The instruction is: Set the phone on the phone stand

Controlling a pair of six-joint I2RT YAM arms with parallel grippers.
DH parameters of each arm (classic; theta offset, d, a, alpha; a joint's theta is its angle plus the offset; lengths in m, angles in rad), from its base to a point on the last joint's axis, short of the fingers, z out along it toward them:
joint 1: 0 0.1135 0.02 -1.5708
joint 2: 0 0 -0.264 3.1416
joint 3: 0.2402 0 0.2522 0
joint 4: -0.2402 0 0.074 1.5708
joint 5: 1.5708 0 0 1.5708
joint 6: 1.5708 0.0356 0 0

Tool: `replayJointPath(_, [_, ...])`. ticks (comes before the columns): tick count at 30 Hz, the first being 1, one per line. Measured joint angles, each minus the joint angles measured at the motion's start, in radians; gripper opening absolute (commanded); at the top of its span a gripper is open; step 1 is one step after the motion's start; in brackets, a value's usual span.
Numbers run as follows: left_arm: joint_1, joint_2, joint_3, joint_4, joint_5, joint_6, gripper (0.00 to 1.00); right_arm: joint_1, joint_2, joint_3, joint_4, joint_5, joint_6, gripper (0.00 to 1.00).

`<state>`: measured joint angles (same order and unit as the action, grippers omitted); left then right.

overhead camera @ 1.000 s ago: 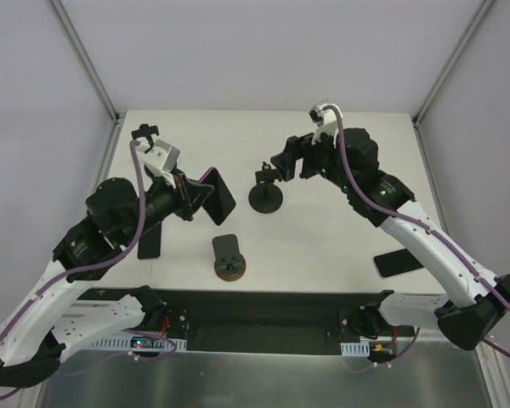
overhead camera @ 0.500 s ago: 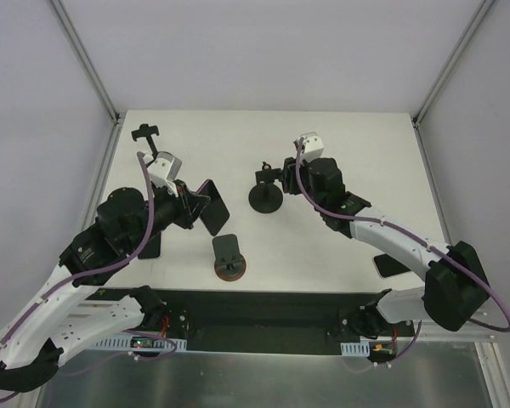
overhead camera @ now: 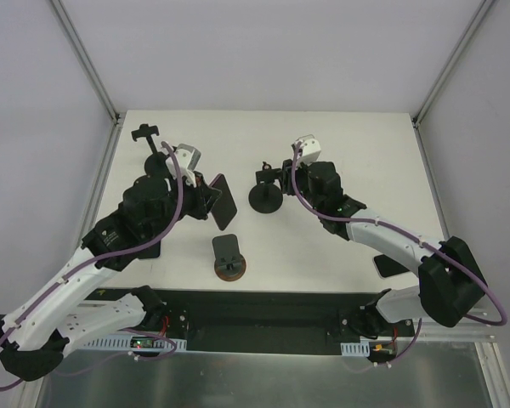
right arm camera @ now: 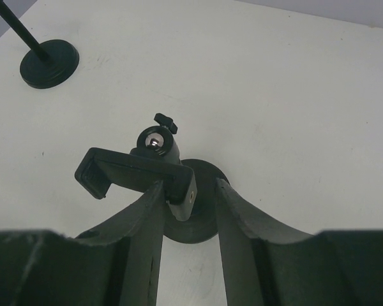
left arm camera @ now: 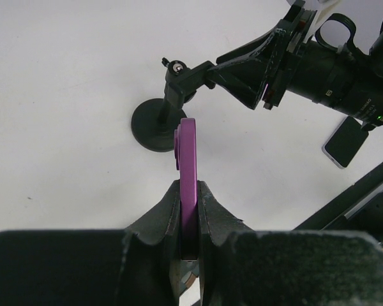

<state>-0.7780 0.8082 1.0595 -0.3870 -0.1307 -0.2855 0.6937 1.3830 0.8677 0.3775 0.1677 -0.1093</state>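
Note:
My left gripper [overhead camera: 206, 197] [left arm camera: 189, 191] is shut on a purple-cased phone [overhead camera: 221, 201], held on edge above the table. The left wrist view has the phone [left arm camera: 188, 159] edge-on, pointing at the phone stand [left arm camera: 154, 124] just beyond it. That stand [overhead camera: 265, 201] is black, with a round base, a ball head and a flat clamp [right arm camera: 131, 172]. My right gripper [overhead camera: 276, 177] [right arm camera: 188, 185] has its jaws drawn in around the clamp's end. The left finger presses the clamp; a narrow gap shows at the right finger.
A second stand with a wooden base [overhead camera: 229, 255] sits near the front centre. A thin-stemmed stand [overhead camera: 149, 136] [right arm camera: 49, 62] is at the back left. One dark phone lies flat at the left [overhead camera: 150, 242] and another at the right [overhead camera: 397, 263] [left arm camera: 345, 141].
The right gripper dropped down to the stand's clamp and its jaws narrowed around it. My left arm lowered the phone a little, closer to the stand.

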Motion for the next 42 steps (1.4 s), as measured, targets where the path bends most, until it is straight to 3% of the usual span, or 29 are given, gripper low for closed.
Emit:
replayJointPath(21, [0.000,0.138,0.042,0.093,0.018,-0.002,0.00,0.000,0.028,-0.005,0.031,-0.050,0.000,0.19])
replayJointPath(26, [0.000,0.150,0.043,0.118,0.024,-0.002,0.00,-0.001,0.028,-0.005,0.031,-0.048,-0.001,0.01])
replayJointPath(31, [0.013,0.206,0.048,0.152,0.060,0.007,0.00,-0.002,0.028,-0.005,0.031,-0.048,-0.014,0.01])
replayJointPath(36, [0.109,0.273,0.040,0.235,0.224,0.004,0.00,-0.004,0.028,-0.005,0.032,-0.064,-0.039,0.01])
replayJointPath(42, [0.238,0.316,0.008,0.437,0.578,0.038,0.00,-0.041,0.036,-0.002,0.041,-0.232,-0.100,0.01])
